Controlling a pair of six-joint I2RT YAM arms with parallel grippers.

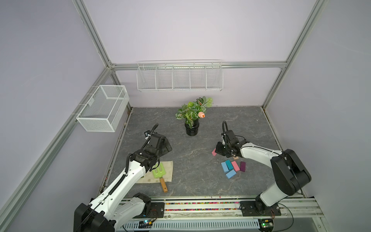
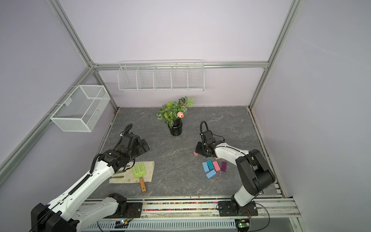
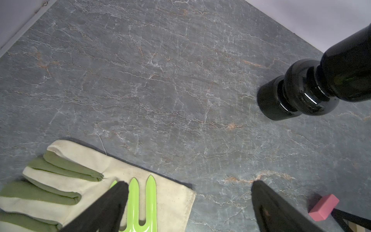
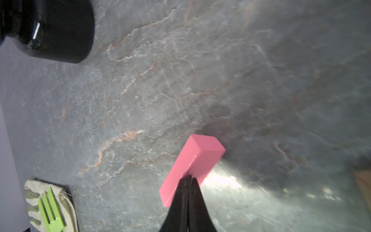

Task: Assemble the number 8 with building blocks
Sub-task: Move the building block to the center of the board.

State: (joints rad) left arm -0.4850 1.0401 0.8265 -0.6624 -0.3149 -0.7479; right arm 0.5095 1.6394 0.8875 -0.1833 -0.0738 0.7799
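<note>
Right wrist view shows your right gripper (image 4: pixel 188 177) with its fingertips pressed flat together and nothing between them. They only touch the long side of 1 pink rectangular matte block (image 4: pixel 192 160), which lies flat on the grey marble-patterned tabletop (image 4: pixel 140 90). I read this as a nudge, not a grasp.

Near it, in a top view, a loose cluster (image 1: pixel 228 164) holds 5 more blocks: 2 light blue, 1 teal, 1 pink and 1 dark purple. A tan block (image 1: pixel 235 158) is half hidden under the wrist. No part of the number 8 is formed yet, so all 7 pieces are left to arrange.

Your right arm (image 1: pixel 259 152) reaches in from the front rail with its elbow high and wrist pitched down. Your left gripper (image 3: pixel 189 183) is spread wide and empty above the cream and green cloth glove (image 3: pixel 124 164) and the lime-green garden fork (image 3: pixel 133 200), well apart from the blocks.
</note>
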